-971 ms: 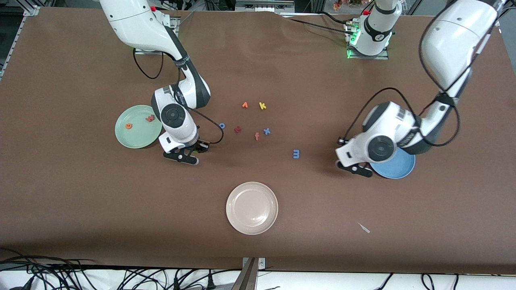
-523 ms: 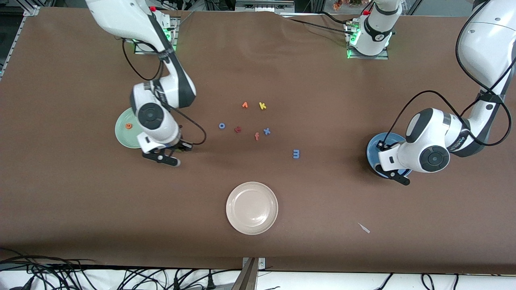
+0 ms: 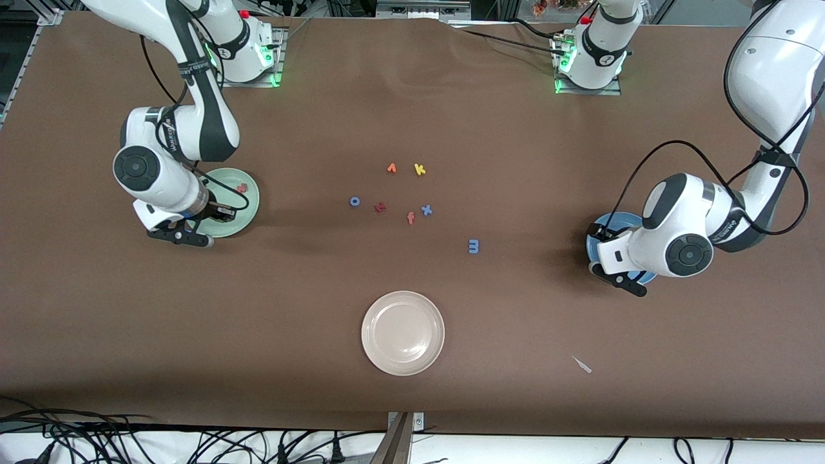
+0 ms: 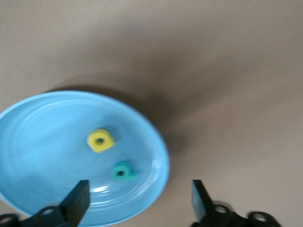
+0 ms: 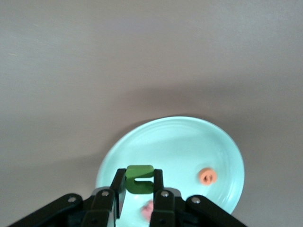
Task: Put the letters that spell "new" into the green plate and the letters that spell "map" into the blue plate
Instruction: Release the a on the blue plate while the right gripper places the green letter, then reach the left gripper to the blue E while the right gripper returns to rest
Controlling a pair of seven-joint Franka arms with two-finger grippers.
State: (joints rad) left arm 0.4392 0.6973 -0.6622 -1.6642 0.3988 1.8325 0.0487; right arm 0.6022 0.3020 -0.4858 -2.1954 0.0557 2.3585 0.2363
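My right gripper [image 5: 139, 178] is shut on the green n [image 5: 140, 184] and hangs over the green plate [image 5: 184, 137]. The orange e [image 5: 207, 176] and the salmon w [image 3: 242, 189] lie in that plate [image 3: 227, 219]. In the front view the right gripper [image 3: 180, 236] is over the plate's edge nearer the camera. My left gripper [image 4: 139, 201] is open and empty above the blue plate [image 4: 42, 142], which holds the yellow a [image 4: 100, 140] and the teal p [image 4: 123, 170]. The front view shows the left gripper [image 3: 622, 280] over the blue plate [image 3: 609, 225]. The blue m [image 3: 474, 245] lies on the table mid-way.
Loose letters lie mid-table: orange v [image 3: 391, 168], yellow k [image 3: 419, 169], blue o [image 3: 354, 202], a dark red one [image 3: 380, 207], salmon f [image 3: 410, 218], blue x [image 3: 426, 209]. A beige plate [image 3: 403, 332] sits nearer the camera. A white scrap [image 3: 582, 365] lies beside it.
The right arm swung toward its end of the table with the green n and now hangs over the green plate. The left arm moved over the blue plate and its gripper opened.
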